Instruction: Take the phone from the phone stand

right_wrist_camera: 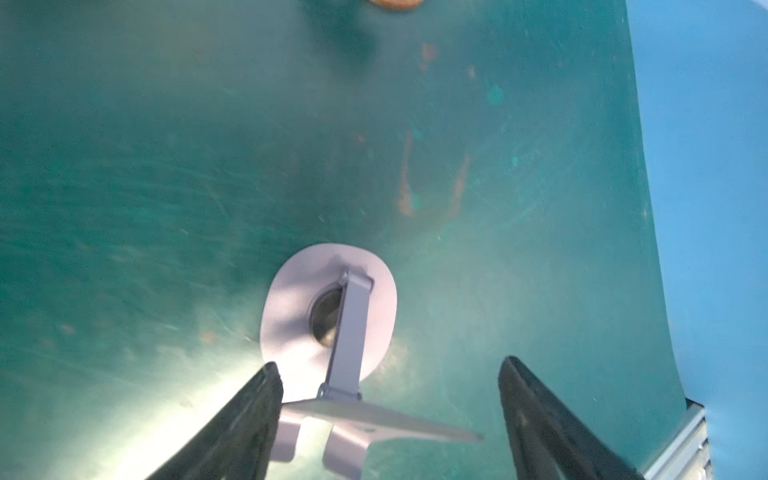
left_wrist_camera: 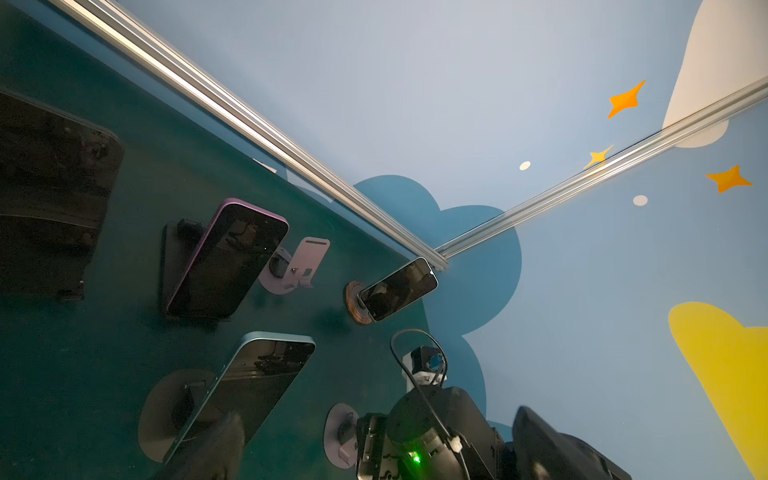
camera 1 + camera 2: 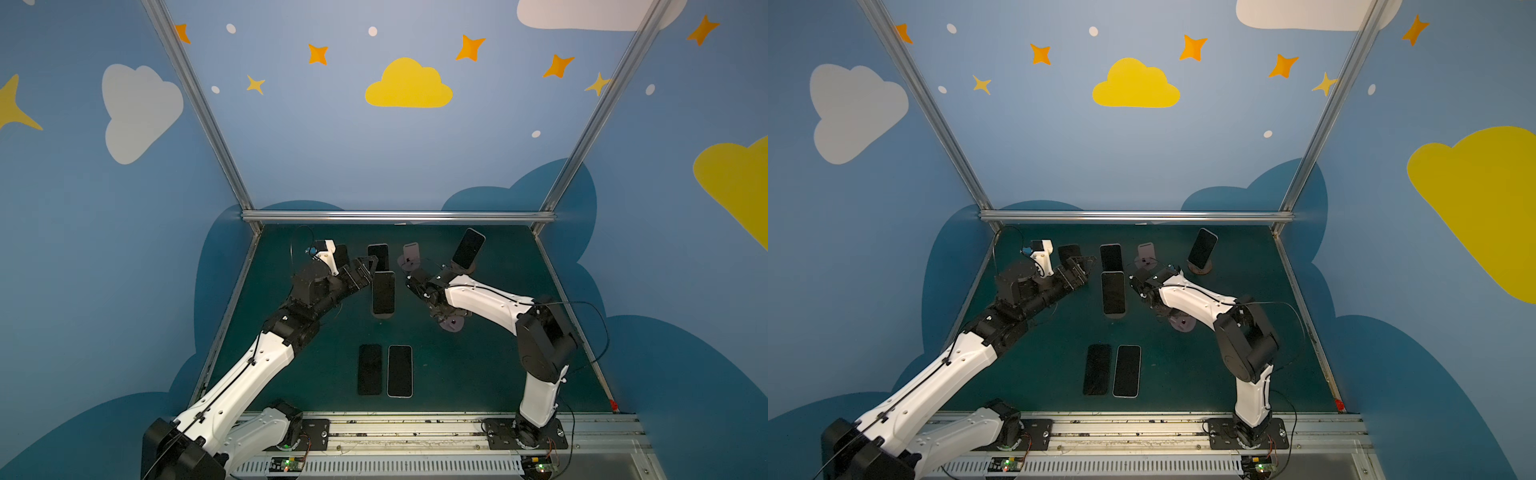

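Note:
A blue-edged phone (image 3: 383,293) (image 3: 1113,293) (image 2: 249,395) leans on a grey round phone stand (image 2: 166,415) mid-table. My left gripper (image 3: 368,270) (image 3: 1079,270) (image 2: 382,453) hovers just left of its upper half, open wide and holding nothing; one blurred finger (image 2: 216,449) sits beside the phone's edge. My right gripper (image 3: 440,311) (image 3: 1165,311) (image 1: 386,415) points down over an empty lilac stand (image 3: 452,323) (image 1: 332,316). Its jaws are open either side of the stand's plate (image 1: 374,419); one finger (image 1: 249,415) is close to the plate's edge, the other stands well apart.
Further back stand a purple-edged phone (image 3: 378,257) (image 2: 228,257) on a black stand, another empty lilac stand (image 3: 410,255) and a phone on a wooden stand (image 3: 468,248) (image 2: 399,289). Two phones (image 3: 370,369) (image 3: 400,371) lie flat near the front. A metal frame (image 3: 395,216) borders the table.

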